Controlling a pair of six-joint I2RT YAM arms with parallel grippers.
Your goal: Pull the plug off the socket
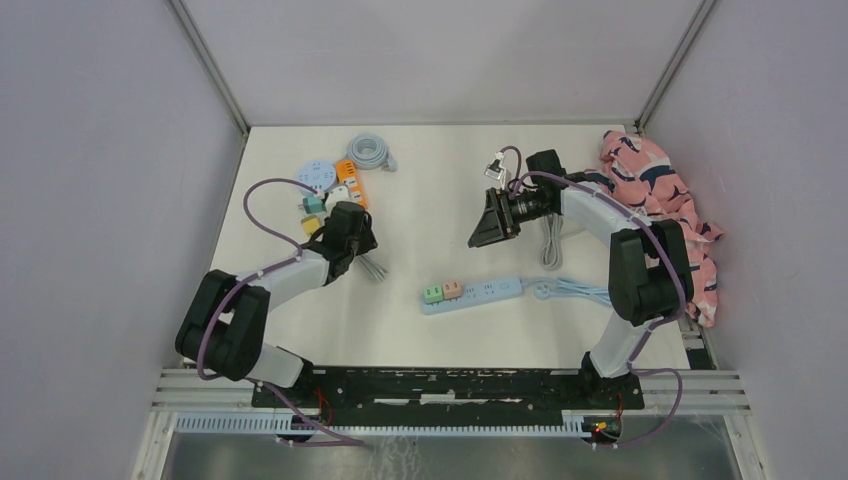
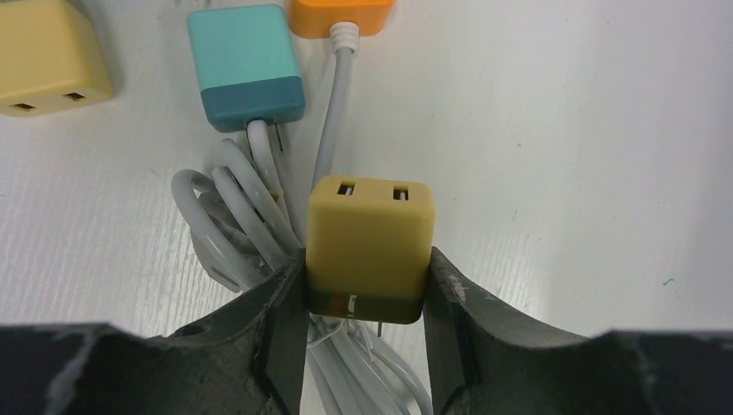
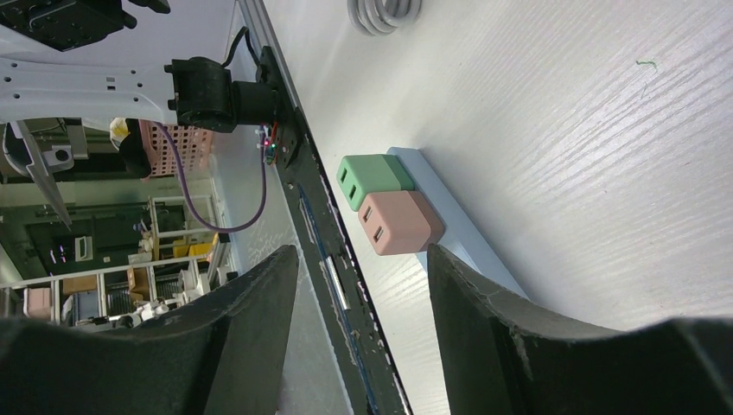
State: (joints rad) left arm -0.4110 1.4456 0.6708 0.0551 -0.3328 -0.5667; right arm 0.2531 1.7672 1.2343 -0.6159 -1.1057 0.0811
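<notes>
A light blue socket strip (image 1: 480,293) lies mid-table with a green plug (image 1: 432,293) and a pink plug (image 1: 452,289) seated at its left end. The right wrist view shows the green plug (image 3: 372,177) and pink plug (image 3: 398,223) on the strip (image 3: 467,246). My right gripper (image 1: 493,220) (image 3: 363,259) hangs open above and behind the strip, holding nothing. My left gripper (image 1: 345,225) (image 2: 367,285) is shut on a yellow plug (image 2: 370,238), its metal prongs bare, over a bundle of white cable (image 2: 242,216).
Beyond the left gripper lie a teal plug (image 2: 246,65), another yellow plug (image 2: 47,56) and an orange socket strip. A round blue socket (image 1: 317,175) and a coiled grey cable (image 1: 372,152) sit at the back. A pink patterned cloth (image 1: 670,210) lies far right.
</notes>
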